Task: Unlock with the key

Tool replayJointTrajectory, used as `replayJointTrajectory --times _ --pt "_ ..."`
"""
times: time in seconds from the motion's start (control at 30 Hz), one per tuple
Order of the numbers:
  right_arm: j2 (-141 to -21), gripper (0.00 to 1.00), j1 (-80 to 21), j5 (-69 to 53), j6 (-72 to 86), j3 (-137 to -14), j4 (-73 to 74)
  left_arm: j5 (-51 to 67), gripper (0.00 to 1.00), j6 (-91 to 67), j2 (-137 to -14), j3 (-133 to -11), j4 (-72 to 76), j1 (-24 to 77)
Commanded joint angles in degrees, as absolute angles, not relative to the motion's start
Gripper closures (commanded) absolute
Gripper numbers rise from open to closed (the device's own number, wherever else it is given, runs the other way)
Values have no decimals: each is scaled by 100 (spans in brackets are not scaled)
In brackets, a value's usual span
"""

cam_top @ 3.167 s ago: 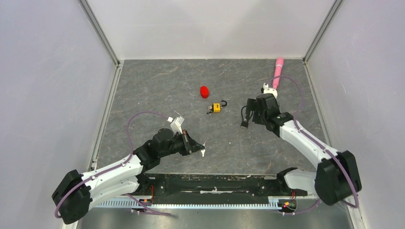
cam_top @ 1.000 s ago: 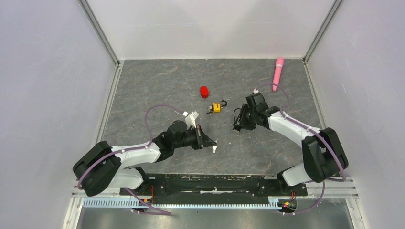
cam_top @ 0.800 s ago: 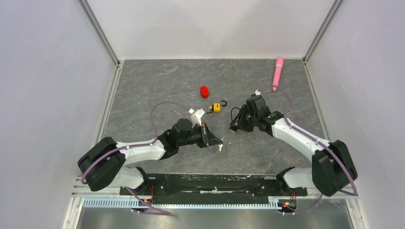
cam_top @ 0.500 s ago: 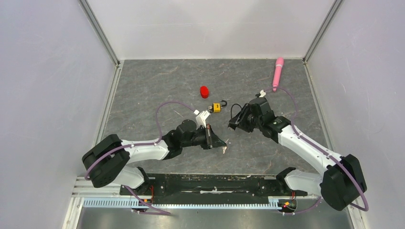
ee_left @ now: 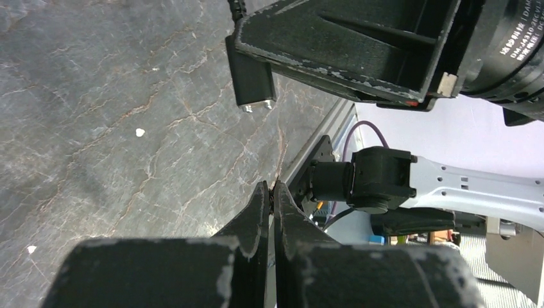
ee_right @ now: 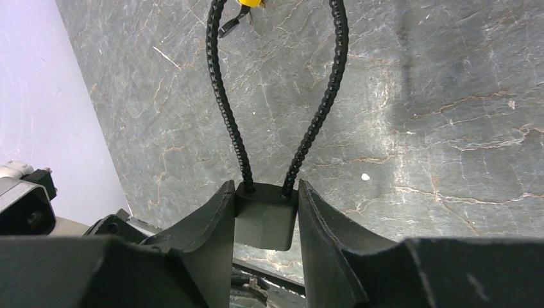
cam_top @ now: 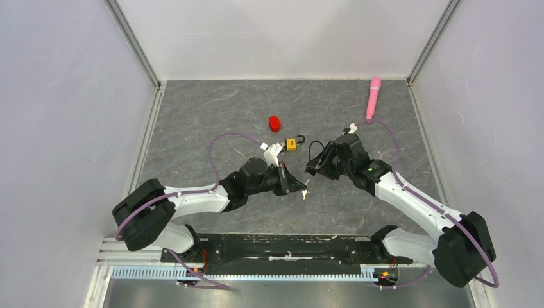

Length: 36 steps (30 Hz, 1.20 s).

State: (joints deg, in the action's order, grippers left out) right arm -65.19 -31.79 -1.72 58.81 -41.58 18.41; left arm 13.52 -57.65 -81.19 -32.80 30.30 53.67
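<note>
**TOP VIEW:** L jaws, clamped shut on the key, hang low over the counter near centre-front. The key is a pale speck jutting past the tips. Its long axis runs approx across the jaws, free end twd the R arm; too small to say more. R jaws, just beside, are held apart by the block of a black cord, which they grip. Yellow padlock lies just behind both, red cap further back.

Vs 0.5 s ago, L jaws and key have slid right and a little away from the near edge, closing on the block. At 3.2 s ago the arms were well apart. Padlock unmoved.

**L WRIST:** jaws pressed to a hairline slit; key can't be made out here. Block hangs just ahead, silvery end twd the jaw tips.

**R WRIST:** jaws touch the block on both sides. The cord's two strands run to frame top, either side of the padlock.
</note>
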Motion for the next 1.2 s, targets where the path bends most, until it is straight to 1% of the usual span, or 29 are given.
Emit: replayJointTrajectory --times 0.0,0.1,1.17 --pt "-6341 100 -3217 -97 5961 -4167 1526 961 98 -5818 -8118 -3484 2943 5393" --pt "-6336 100 -3235 -122 5963 -4157 1481 898 98 -5809 -8125 -3543 2727 5392" --pt "-6381 100 -3524 180 5907 -4209 1402 457 98 -5792 -7994 -3634 2601 5403"
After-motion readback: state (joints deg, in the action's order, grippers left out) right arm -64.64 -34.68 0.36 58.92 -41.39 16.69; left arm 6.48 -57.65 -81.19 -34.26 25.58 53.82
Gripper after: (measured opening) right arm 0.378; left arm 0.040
